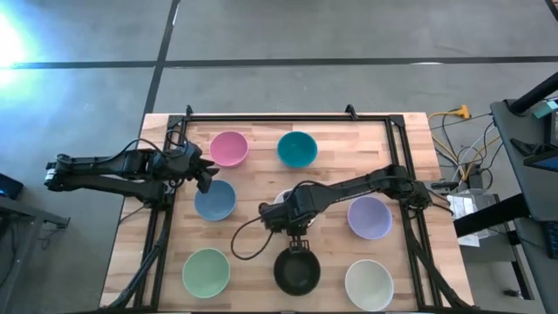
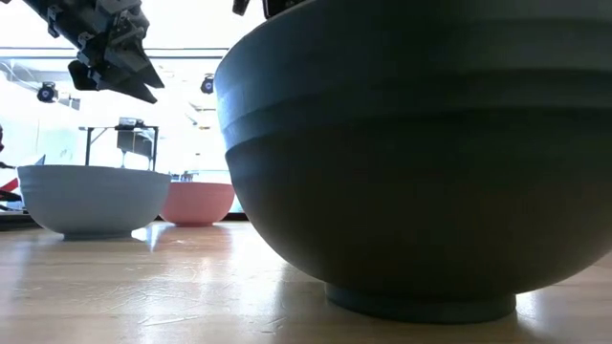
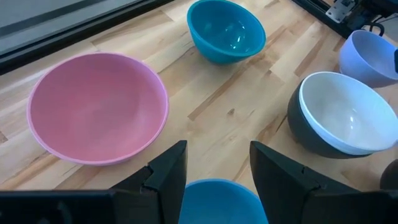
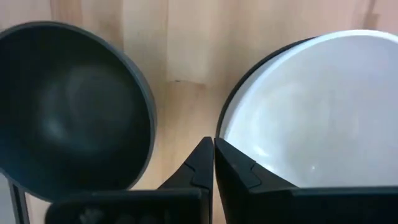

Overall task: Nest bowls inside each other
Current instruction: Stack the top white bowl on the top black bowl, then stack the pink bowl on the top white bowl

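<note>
Mid-worktop [image 1: 261, 131]: right tool [image 1: 297, 234] pressed together, poised between black bowl [image 1: 296, 271] nearside and white-in-black stack [image 3: 339, 118] farside. Left tool [image 1: 203, 177] spread above blue bowl [image 1: 214, 200].

We see grey concrete floor [image 1: 288, 35] around table, dark seam lines crossing it. Strong glare patch [image 1: 10, 39] on floor at one corner. Butcher-block wooden table top [image 1: 261, 187], black metal frame [image 1: 288, 115] along its edges. Beside table, tangle of cables [image 1: 458, 144], some yellow and orange. Dark furniture [image 1: 527, 148] at far edge. Low view: bright, washed-out windows [image 2: 182, 86] behind, dark stand [image 2: 120, 139] silhouetted against them.
</note>
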Action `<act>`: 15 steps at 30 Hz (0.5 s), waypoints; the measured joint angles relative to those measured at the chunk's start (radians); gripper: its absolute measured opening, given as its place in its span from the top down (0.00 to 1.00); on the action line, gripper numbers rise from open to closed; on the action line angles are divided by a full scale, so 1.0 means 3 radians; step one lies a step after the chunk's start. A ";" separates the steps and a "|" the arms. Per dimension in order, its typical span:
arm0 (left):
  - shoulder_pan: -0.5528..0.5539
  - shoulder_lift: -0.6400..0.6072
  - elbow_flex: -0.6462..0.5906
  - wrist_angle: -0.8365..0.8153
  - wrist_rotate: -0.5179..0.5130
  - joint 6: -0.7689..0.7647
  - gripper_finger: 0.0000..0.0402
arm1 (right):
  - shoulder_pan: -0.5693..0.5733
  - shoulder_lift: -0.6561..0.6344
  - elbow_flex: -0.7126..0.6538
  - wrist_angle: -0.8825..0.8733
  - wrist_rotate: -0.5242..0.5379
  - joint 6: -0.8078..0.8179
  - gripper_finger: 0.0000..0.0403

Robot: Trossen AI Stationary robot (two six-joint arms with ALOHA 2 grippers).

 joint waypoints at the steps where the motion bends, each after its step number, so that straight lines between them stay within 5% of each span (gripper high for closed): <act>1: 0.0001 0.0004 0.0000 0.0000 0.0000 -0.0001 0.60 | 0.0000 -0.0001 -0.0006 0.0014 0.0026 -0.0001 0.98; 15: 0.0003 0.0016 0.0000 0.0000 0.0039 -0.0013 0.60 | -0.0083 -0.0050 0.0000 -0.0055 0.0039 0.0012 0.98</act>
